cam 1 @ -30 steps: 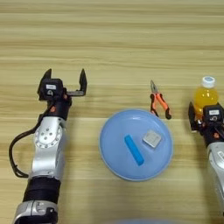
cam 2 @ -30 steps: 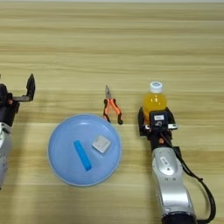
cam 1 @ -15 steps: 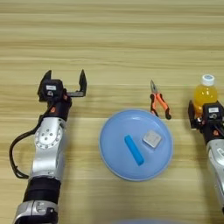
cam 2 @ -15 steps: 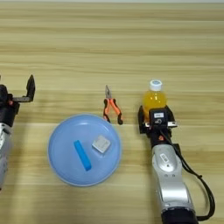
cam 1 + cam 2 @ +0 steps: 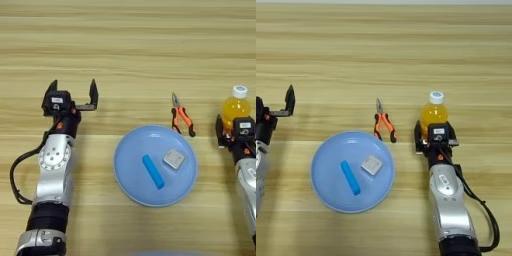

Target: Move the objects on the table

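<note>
A small orange-drink bottle [image 5: 434, 111] with a white cap stands upright at the right of the table [image 5: 130, 50]. My right gripper [image 5: 436, 128] is right in front of it and closed around it, its black fingers [image 5: 417, 136] flanking the bottle's base, which is hidden. A small blue bar [image 5: 152, 171] and a grey square block [image 5: 173, 158] lie side by side on the light-blue plate [image 5: 125, 180]. At the left, my left gripper [image 5: 73, 93] is open over bare wood, with nothing between its fingers.
Orange-handled pliers [image 5: 181, 118] lie just beyond the plate's far right rim, between plate and bottle. Both forearms stretch from the near edge toward the table's middle.
</note>
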